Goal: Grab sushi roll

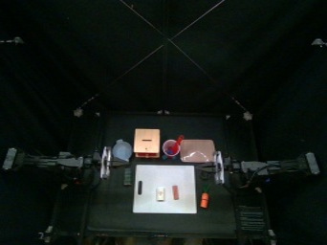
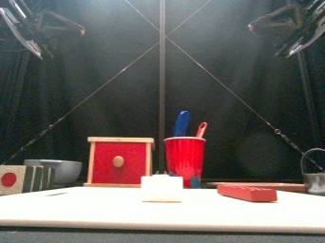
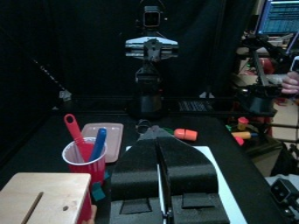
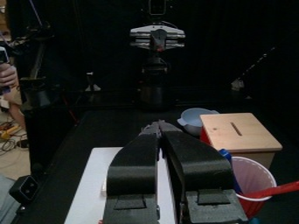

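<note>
1. Dark green and boxy, with a white, red-centred end, the sushi roll (image 2: 162, 188) sits on the black table just left of the white mat. In the top view it (image 1: 160, 193) is a small dark green piece just off the mat's left edge, with a dark stick-like piece (image 1: 141, 188) to the right of it and an orange piece (image 1: 205, 199) off the mat's other edge.
2. My guess at handling: light, probably a toy, so weight is no worry. Its faces look smooth and square — the jaws should close across two opposite flat sides, low on the body, coming straight down from above. If it is soft foam or rubber, a firm squeeze could make it pop out; a moderate grip seems wiser.
3. Left gripper (image 3: 163, 144) — jaws pressed together, holding nothing, parked at the table's left edge.
4. Right gripper (image 4: 160, 131) — jaws also look pressed together and empty, parked at the right edge.
5. Both arms are well apart from the roll, so the reach has not begun. Either one will have to open before descending.
6. Behind the mat stand a red cup (image 2: 184, 159) with utensils, a wooden box (image 2: 120, 161) with a red front and a grey bowl (image 2: 55, 171), all clear of a straight descent.
</note>
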Controlling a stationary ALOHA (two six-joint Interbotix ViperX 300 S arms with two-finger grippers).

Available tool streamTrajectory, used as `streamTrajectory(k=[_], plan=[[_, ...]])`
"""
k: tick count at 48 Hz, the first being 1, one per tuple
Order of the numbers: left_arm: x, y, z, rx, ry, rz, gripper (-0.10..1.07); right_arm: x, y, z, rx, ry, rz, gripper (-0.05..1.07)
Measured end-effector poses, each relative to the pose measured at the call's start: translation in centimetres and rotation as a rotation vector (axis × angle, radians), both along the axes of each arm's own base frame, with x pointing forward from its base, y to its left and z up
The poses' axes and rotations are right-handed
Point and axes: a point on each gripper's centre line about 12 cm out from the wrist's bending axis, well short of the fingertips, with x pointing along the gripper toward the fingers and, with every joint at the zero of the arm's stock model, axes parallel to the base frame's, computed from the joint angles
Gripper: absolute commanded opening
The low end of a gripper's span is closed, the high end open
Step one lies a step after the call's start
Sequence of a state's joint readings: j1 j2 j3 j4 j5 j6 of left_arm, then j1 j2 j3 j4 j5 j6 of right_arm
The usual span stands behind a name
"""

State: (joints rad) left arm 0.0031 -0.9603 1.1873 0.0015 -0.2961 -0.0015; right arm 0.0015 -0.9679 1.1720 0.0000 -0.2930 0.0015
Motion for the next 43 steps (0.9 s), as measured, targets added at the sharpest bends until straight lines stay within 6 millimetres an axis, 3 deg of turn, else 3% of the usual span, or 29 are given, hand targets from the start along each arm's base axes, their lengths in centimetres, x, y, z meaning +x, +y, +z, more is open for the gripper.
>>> streamTrajectory(k=[13,21,29,43], plan=[[0.5,0.1,-0.5,-0.034,0.015,0.007,-0.03,-0.2,-0.5,-1.5,0.013,0.04,-0.027,0.02],[1.0,0.5,-1.4,-0.179,0.059,0.035,0.02,-0.2,-0.7,-1.7,0.011,0.043,-0.033,0.02],[1.0,0.7,-2.5,-0.337,0.145,0.064,0.25,-0.3,-0.7,-2.0,0.012,0.049,-0.035,0.02],[0.8,0.5,-4.3,-0.534,0.292,0.082,0.85,-0.4,-0.7,-2.5,0.01,0.063,-0.037,0.02]])
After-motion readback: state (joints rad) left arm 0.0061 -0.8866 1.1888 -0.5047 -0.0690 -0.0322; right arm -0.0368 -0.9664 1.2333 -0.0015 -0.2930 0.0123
